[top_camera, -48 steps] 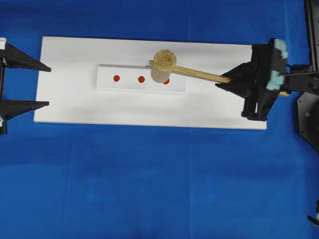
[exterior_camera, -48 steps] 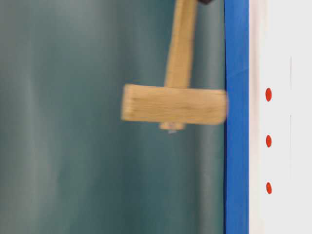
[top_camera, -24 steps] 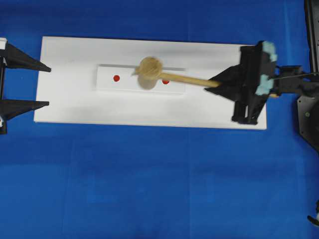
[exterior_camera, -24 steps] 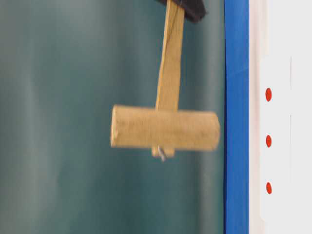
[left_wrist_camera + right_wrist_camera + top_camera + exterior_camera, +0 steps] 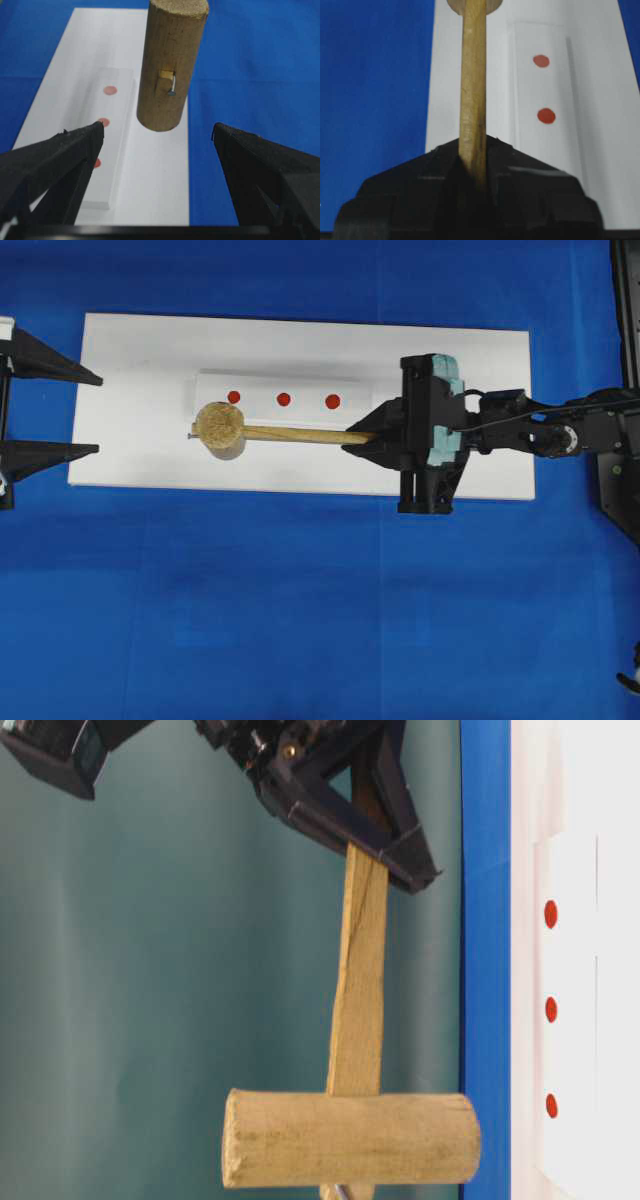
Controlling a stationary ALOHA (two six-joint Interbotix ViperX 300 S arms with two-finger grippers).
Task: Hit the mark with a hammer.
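The right tool (image 5: 372,433) is clamped on the handle of the hammer (image 5: 285,434), which hangs level above the white board (image 5: 140,455) on the blue counter (image 5: 300,610). Its round head hovers just beside the raised strip (image 5: 258,388) with three red dots, nearest the left dot (image 5: 233,397). The left tool (image 5: 90,412) waits at the board's left edge, its fingers (image 5: 75,150) spread apart and holding nothing.

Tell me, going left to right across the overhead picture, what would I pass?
Left gripper, open → hammer head, near the left red mark → middle red mark → right red mark → right gripper, shut on the hammer handle.
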